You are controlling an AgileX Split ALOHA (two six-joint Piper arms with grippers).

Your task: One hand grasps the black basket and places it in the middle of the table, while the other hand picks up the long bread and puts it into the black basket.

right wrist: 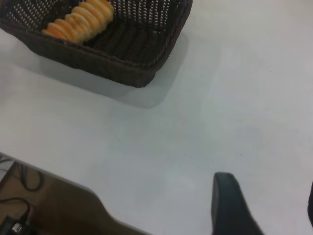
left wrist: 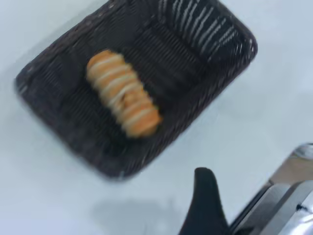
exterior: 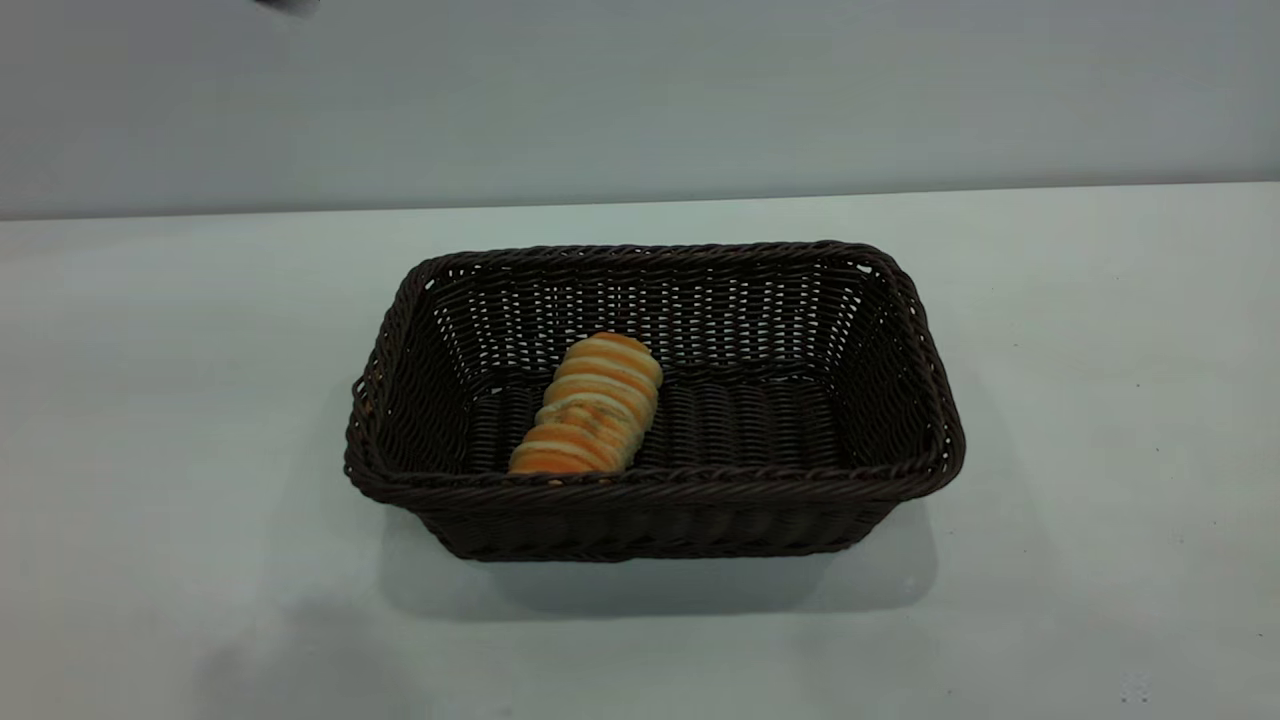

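One long bread [exterior: 589, 405] lies in the black basket [exterior: 905, 300] — unlabelled.

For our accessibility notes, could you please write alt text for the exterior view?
A long bread lies inside a black basket, left of centre and angled toward the back wall. The basket sits mid-way on a white table; a blurred bit of a gripper is visible at the top left edge.

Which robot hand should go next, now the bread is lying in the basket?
Probably neither: the long bread already lies inside the black basket mid-table. If one must, the left: its gripper hangs high above the table, while the right gripper is farther off.
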